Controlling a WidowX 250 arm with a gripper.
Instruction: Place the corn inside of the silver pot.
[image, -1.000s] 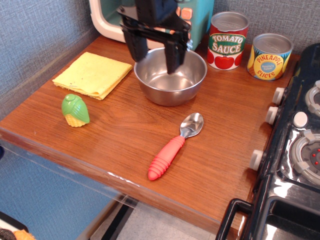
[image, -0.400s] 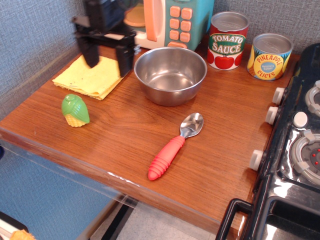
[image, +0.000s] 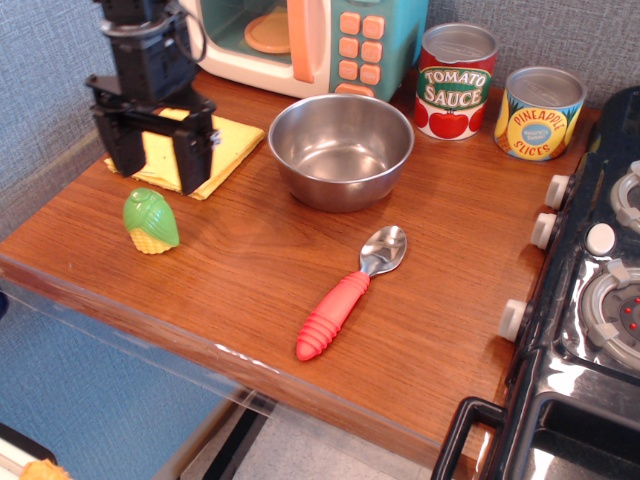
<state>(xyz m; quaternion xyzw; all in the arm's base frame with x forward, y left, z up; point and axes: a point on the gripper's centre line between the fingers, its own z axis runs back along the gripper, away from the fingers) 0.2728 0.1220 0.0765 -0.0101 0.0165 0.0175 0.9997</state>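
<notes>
The corn (image: 151, 221) stands upright on the wooden counter near its front left edge, green husk up and yellow kernels at the base. The silver pot (image: 341, 150) sits empty at the middle back of the counter. My gripper (image: 157, 164) is open and empty, fingers pointing down, just behind and above the corn, over the front of the yellow cloth. It does not touch the corn.
A yellow cloth (image: 231, 142) lies left of the pot. A red-handled spoon (image: 347, 296) lies in front of the pot. A toy microwave (image: 310, 40), a tomato sauce can (image: 455, 82) and a pineapple can (image: 540, 113) stand at the back. A stove (image: 590, 300) borders the right.
My gripper has moved from above the pot leftward and forward, and lower, to just behind the corn. It stays open. Nothing else has moved.
</notes>
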